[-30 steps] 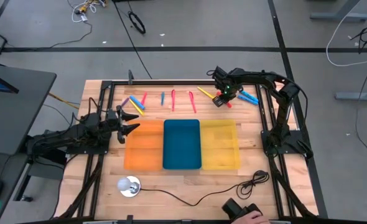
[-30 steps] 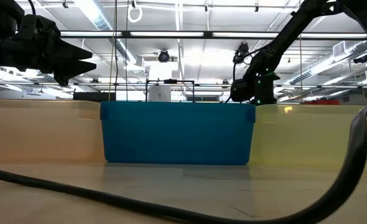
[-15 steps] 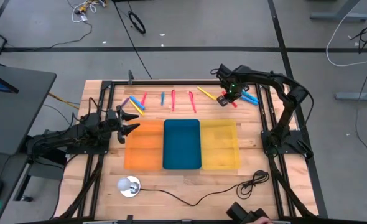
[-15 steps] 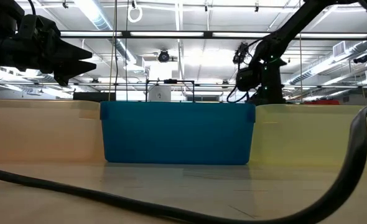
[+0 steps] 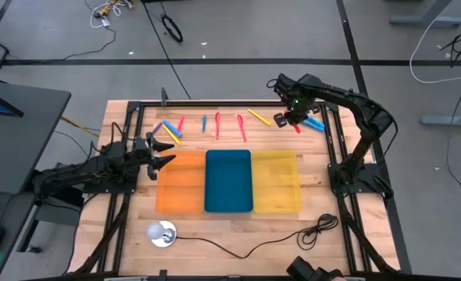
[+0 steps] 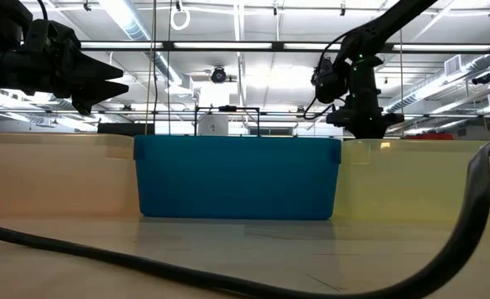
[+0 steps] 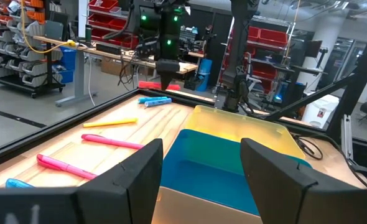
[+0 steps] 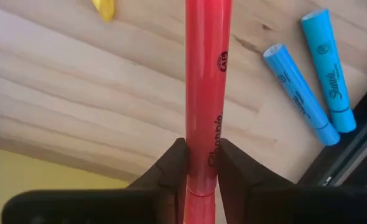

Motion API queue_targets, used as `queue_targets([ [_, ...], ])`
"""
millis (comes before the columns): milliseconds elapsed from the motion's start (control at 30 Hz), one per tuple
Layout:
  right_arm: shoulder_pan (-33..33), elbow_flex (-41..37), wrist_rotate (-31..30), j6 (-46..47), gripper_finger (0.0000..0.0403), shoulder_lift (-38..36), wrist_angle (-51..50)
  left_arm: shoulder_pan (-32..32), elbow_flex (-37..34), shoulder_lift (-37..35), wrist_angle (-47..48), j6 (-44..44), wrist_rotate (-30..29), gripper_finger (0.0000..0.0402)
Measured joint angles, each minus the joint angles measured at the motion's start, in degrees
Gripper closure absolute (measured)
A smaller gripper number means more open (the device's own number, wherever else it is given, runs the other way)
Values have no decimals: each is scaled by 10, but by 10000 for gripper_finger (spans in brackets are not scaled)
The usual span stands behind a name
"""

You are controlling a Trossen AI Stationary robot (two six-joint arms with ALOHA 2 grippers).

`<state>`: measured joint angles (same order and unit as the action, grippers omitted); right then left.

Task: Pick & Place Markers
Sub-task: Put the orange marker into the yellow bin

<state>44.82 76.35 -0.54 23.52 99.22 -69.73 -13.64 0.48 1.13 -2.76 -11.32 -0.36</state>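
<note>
Gripping red marker [image 8: 203, 93], right end effector [image 8: 199, 163]

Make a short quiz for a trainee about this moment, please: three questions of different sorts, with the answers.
1. True or false: the right gripper is shut on a red marker.
2. Which tray lies in the middle? A orange, B blue, C yellow.
3. Fill in: the left gripper hovers open beside the ___ tray.

Key:
1. True.
2. B, the blue tray.
3. Orange: the orange tray.
</note>
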Motion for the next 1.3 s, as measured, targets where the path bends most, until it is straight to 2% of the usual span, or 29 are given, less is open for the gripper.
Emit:
queue_targets([
  [300, -16, 35, 2, 93, 339, 0, -29, 0, 0, 0, 0, 0, 0, 179],
  [633, -27, 36, 2, 177, 337, 0, -31, 0, 0, 0, 0, 0, 0, 179],
  [967, -30, 36, 2, 206, 337, 0, -28, 0, 0, 0, 0, 0, 0, 179],
  [1300, -87, 36, 17, 299, 337, -36, -40, 0, 0, 0, 0, 1, 16, 179],
])
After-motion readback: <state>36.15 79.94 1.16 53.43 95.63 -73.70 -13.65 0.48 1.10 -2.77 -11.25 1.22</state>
